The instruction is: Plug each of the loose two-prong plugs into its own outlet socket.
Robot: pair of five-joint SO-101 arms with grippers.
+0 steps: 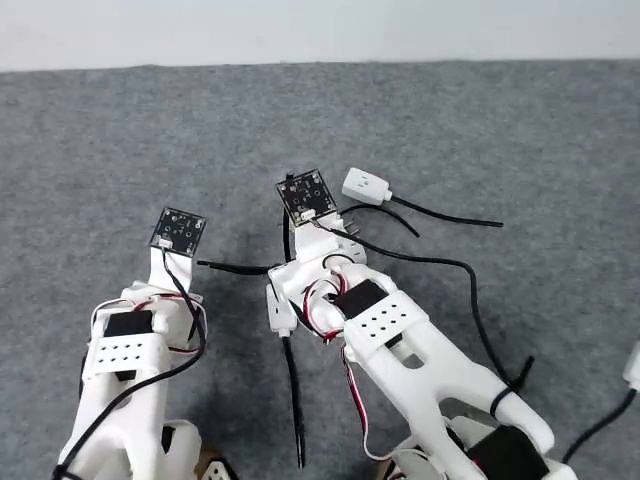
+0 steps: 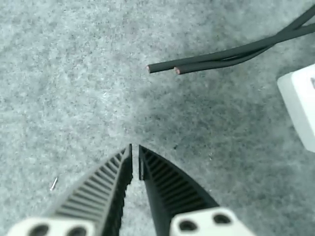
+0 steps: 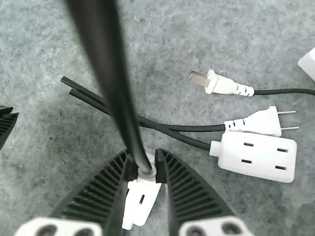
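My right gripper [image 3: 144, 156] is shut on a white plug, whose black cord [image 3: 106, 64] rises close past the camera. On the grey carpet beyond it lie a white plug with flat brass prongs [image 3: 221, 83], a second white plug with two thin prongs [image 3: 258, 120] and a white multi-outlet socket [image 3: 256, 155]. My left gripper [image 2: 135, 146] hangs shut and empty just above the carpet, near two cut cable ends [image 2: 162, 68]. In the high view another white socket [image 1: 365, 185] lies beyond the right arm's camera board [image 1: 305, 195].
Black cables [image 1: 440, 262] loop over the carpet to the right of the right arm. A white piece [image 1: 632, 365] with a cable lies at the right edge. A white block [image 2: 300, 105] sits at the edge of the left wrist view. Bare carpet [image 1: 150, 130] stretches far left.
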